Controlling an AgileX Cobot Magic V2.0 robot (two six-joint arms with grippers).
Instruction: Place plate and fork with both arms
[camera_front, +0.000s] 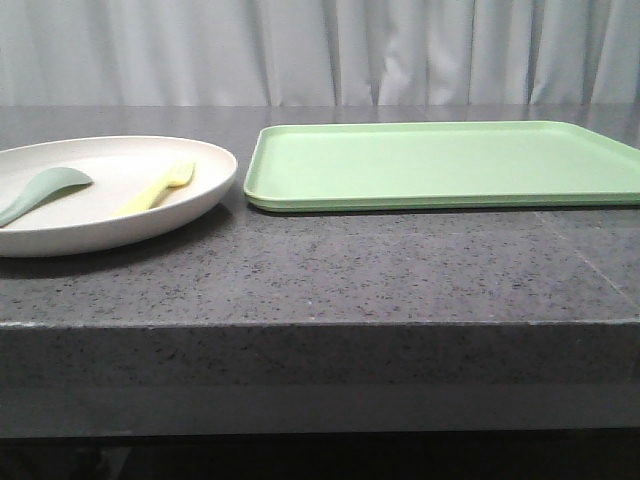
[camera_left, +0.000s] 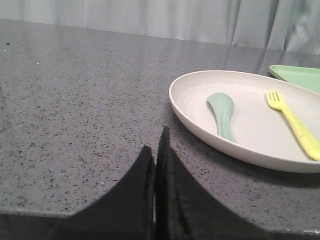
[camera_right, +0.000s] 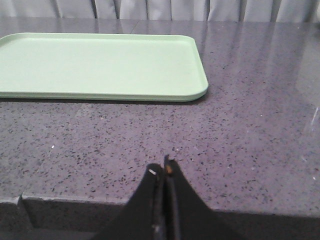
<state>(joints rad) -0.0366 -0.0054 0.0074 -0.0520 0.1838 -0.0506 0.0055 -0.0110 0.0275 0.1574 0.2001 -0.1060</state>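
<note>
The off-white plate (camera_front: 110, 220) sits on the grey stone table at the left, and it also shows in the left wrist view (camera_left: 200, 127). The pale-yellow fork (camera_front: 157, 188) lies inside the plate on its right half; it also shows in the left wrist view (camera_left: 295, 122). My left gripper (camera_left: 156, 142) is shut and empty, low over the table near the front edge, apart from the plate's rim. My right gripper (camera_right: 163, 167) is shut and empty near the table's front edge, short of the tray. Neither gripper shows in the front view.
A grey-green spoon (camera_front: 42, 192) lies in the plate's left half, also in the left wrist view (camera_left: 223, 114). A flat light-green tray (camera_front: 440, 165) lies right of the plate, seen in the right wrist view (camera_right: 100, 65) too. White curtains hang behind the table.
</note>
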